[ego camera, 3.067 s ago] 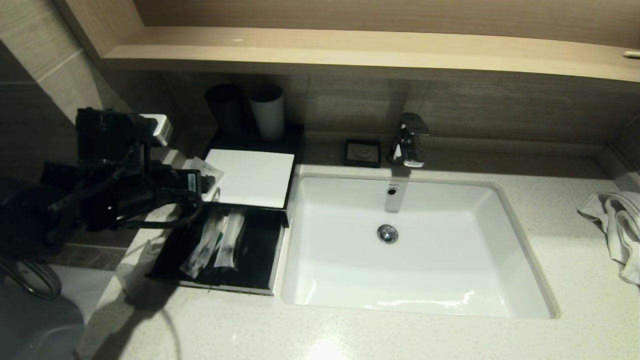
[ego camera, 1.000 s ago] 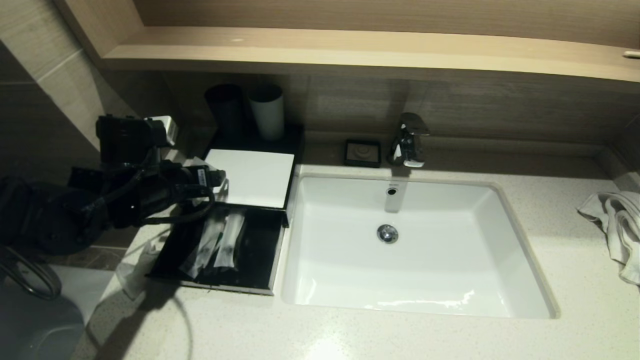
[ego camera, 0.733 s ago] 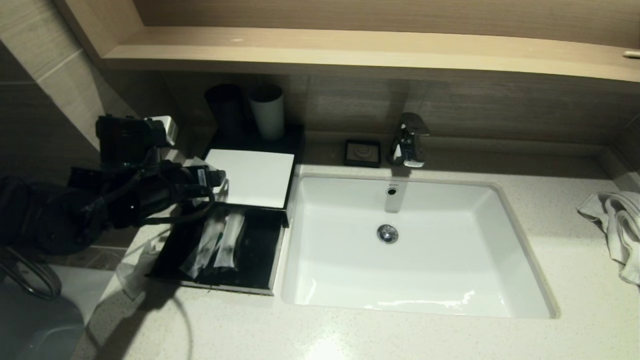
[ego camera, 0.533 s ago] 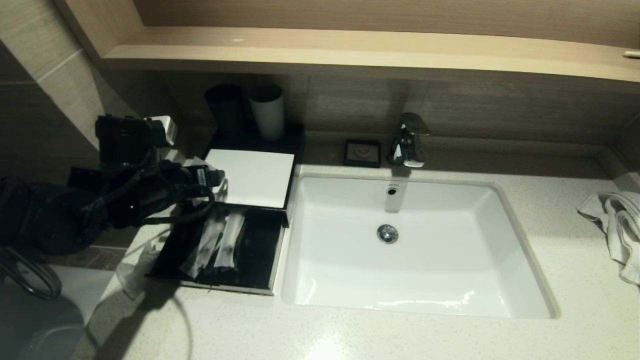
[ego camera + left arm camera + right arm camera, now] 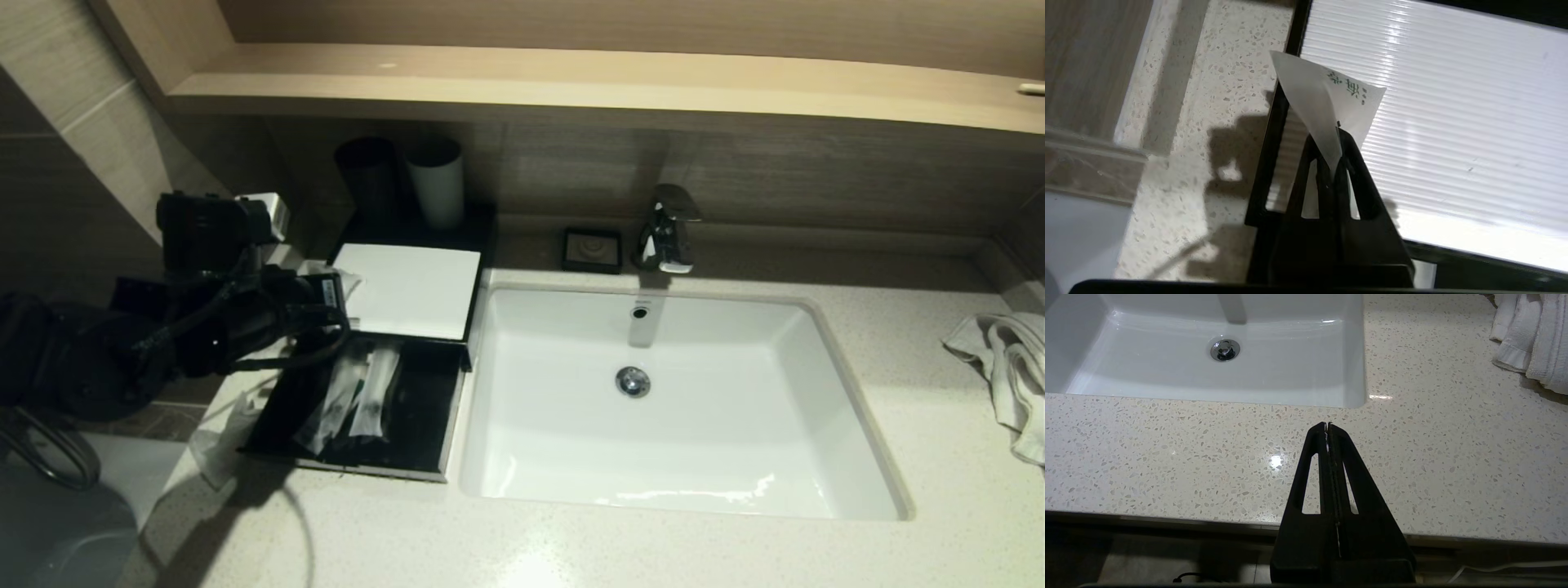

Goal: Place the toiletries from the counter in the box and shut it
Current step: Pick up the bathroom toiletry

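1. Left gripper (image 5: 1336, 134) is pinching a thin white sachet (image 5: 1327, 102) by its lower corner, jaws just closing on it; the rest of the packet sticks up free above the tips
2. Landmark is the black box (image 5: 424, 469) just left of the sink (image 5: 849, 425); its white lid (image 5: 408, 290) lies open and flat on the far side of the tray
3. In the wrist view the sachet hangs over the left edge of the lid, where black rim meets the speckled counter (image 5: 1208, 122), so it is not yet above the open tray
4. Inside the box two clear-wrapped toiletry packs (image 5: 355, 396) already lie side by side; another crumpled wrapper (image 5: 216, 445) sits on the counter just left of the box
5. Step in hand, as I judge it: grasping the sachet at the box's left edge, not yet carrying it; loading only partly done, lid not closed
6. Next move likely needs the gripper brought toward the robot from the lid until it is over the open tray, lowered near the packs, then jaws released; a flimsy packet may cling to a pad or flutter onto the lid
7. Right gripper (image 5: 1327, 426) is parked over bare counter on the near side of the sink, jaws pressed together and holding nothing; a white towel (image 5: 1531, 339) lies well to the right of the sink
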You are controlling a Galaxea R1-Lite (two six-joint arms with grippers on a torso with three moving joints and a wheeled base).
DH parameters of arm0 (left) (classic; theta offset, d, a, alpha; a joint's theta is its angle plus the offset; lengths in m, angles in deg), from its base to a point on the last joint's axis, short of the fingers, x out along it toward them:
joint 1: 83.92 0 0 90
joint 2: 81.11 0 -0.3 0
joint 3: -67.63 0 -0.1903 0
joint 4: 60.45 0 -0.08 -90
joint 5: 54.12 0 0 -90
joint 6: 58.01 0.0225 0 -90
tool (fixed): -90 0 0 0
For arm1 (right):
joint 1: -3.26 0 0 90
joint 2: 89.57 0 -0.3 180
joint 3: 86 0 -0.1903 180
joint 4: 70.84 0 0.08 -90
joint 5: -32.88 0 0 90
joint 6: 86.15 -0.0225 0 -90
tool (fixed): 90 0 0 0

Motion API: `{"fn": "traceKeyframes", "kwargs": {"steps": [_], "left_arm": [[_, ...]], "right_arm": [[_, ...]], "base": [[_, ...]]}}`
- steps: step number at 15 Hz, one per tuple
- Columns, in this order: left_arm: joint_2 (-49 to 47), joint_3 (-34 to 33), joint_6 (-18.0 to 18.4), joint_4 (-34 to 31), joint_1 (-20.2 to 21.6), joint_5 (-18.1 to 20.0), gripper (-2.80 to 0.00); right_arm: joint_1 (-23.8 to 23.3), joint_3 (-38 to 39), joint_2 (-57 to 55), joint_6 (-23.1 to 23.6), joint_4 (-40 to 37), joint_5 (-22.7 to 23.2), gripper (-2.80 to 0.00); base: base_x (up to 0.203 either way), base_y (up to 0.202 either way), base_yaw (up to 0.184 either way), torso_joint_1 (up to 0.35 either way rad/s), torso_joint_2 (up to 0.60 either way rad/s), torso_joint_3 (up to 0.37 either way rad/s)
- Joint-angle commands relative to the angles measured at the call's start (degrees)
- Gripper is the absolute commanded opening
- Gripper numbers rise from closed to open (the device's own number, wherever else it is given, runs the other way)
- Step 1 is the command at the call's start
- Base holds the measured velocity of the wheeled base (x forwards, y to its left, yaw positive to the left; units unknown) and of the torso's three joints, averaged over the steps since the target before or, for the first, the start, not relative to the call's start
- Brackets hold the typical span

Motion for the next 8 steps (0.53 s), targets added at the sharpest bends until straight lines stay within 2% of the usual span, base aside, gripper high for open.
{"fn": "traceKeyframes", "kwargs": {"steps": [1,8], "left_arm": [[0.2,-0.1,-0.1,-0.1,0.0,-0.2,-2.80],[1.6,0.4,0.0,0.1,-0.1,-0.1,-2.80]], "right_arm": [[0.0,0.0,0.0,0.0,0.0,0.0,-2.80],[0.0,0.0,0.0,0.0,0.0,0.0,-2.80]], "base": [[0.000,0.000,0.000,0.000,0.00,0.000],[0.000,0.000,0.000,0.000,0.00,0.000]]}}
